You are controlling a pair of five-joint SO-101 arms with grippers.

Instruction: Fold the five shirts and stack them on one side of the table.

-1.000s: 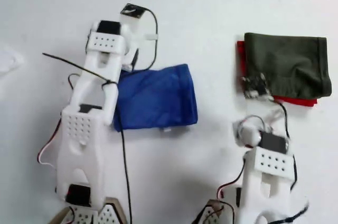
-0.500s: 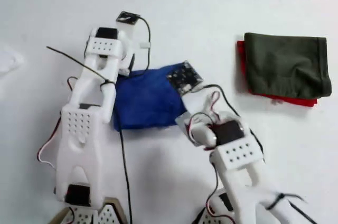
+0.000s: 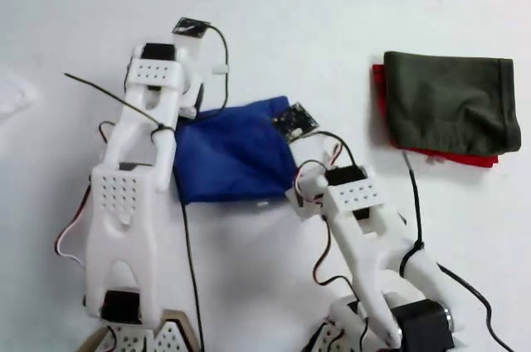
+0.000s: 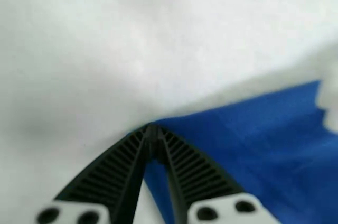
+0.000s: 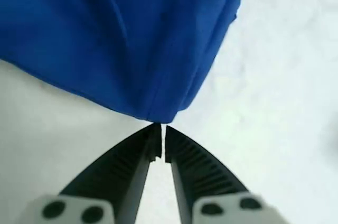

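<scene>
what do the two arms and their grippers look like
The left arm and right arm are white blocky plastic with hole-patterned panels and black motors; black cables trail along them. The left gripper and right gripper have black ribbed fingers tapering to points, on white bases.

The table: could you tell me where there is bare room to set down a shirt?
Bare table runs along the far edge between the left arm and the green shirt, and right of the right arm. The middle is crowded: both arms meet at the blue shirt.
</scene>
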